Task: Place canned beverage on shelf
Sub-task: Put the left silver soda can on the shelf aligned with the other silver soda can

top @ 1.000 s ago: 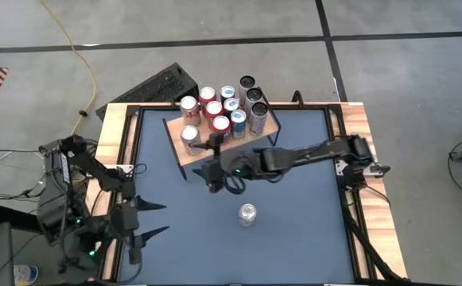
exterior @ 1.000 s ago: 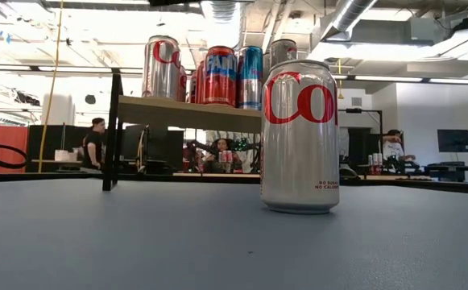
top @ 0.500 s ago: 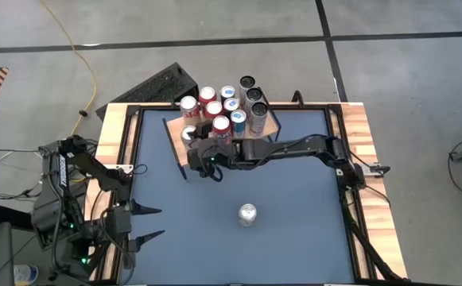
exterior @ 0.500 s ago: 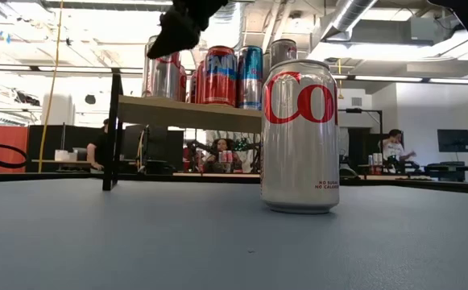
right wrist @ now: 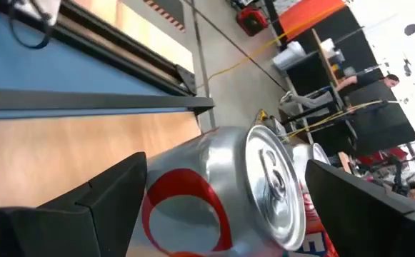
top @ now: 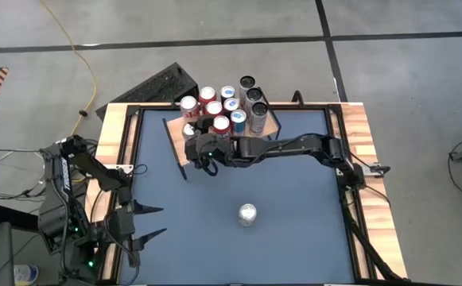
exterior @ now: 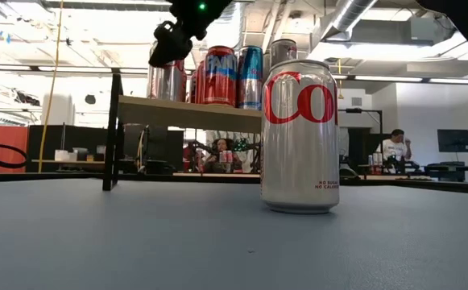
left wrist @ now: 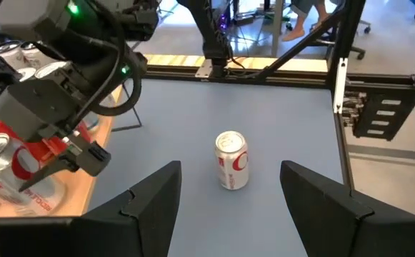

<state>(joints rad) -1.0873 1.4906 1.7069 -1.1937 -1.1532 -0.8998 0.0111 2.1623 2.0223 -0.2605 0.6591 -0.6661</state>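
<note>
Table point(top: 294, 238) first: I see its blue top carrying the shelf point(top: 184, 159) at the far side and one loose can point(top: 247, 214) standing upright out in the open middle, well apart from the shelf. On the shelf board a cluster of cans point(top: 229, 103) already stands, and at its near-left corner sits a silver-and-red can point(right wrist: 221, 193), upright on the wood. My right tool point(top: 192, 149) reaches across from the right side and hangs at that corner, its fingers spread wide with the silver-and-red can between them; in the right wrist view the can fills the gap but I see the fingers wide open, so I judge it released rather than gripped. That is the relation I watch: the can's long axis is vertical and one finger is up by its top, the other low by its body, so I would pull straight back toward the near edge to avoid tipping it. My left tool point(left wrist: 228, 200) waits at the near-left corner, half open and holding nothing, pointed toward the loose can. For that can, I judge the left arm slightly closer.
</note>
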